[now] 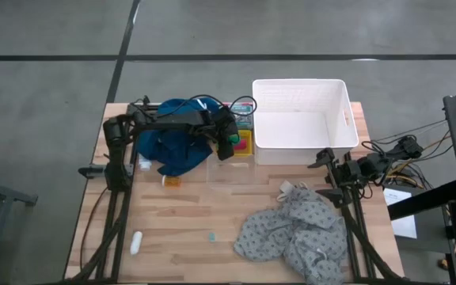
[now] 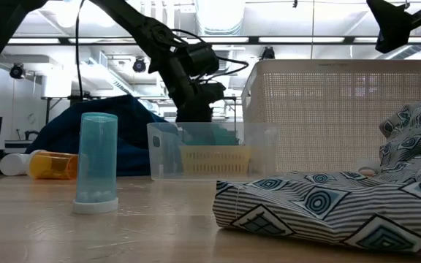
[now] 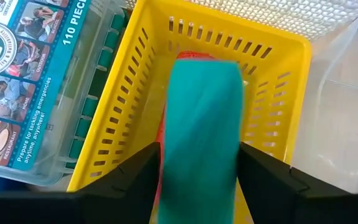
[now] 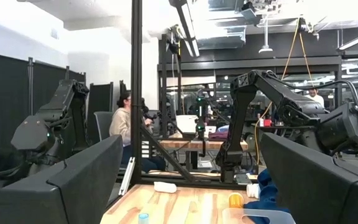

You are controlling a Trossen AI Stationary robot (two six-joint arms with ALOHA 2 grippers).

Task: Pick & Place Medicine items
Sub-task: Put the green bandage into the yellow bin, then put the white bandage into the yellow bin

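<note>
**Green tube over the yellow basket**

Wooden table [image 1: 188,222] under both arms, workshop room beyond. Working left to right: near the left front corner lies a white bottle [image 1: 135,242], and farther in an orange pack [image 1: 172,181] sits just beside the dark blue cloth [image 1: 176,146]. A small pale blue tube [image 1: 210,235] stands alone mid-table. These, I judge, are still waiting to be collected.

My left gripper [image 1: 229,141] reaches from its base across the blue cloth, forearm stretched rightward and wrist pitched down over the yellow basket [image 3: 135,93]. Its fingers are clamped on a green tube [image 3: 202,130], held lengthwise above the basket's opening; something red shows under it. I read this as the drop-off: the basket sits between a first-aid box [image 3: 30,74] and the white bin [image 1: 299,119], so aiming matters.

Far right, the right gripper [image 1: 324,158] waits raised beside the grey patterned cloth [image 1: 291,233], fingers spread wide and empty.
</note>
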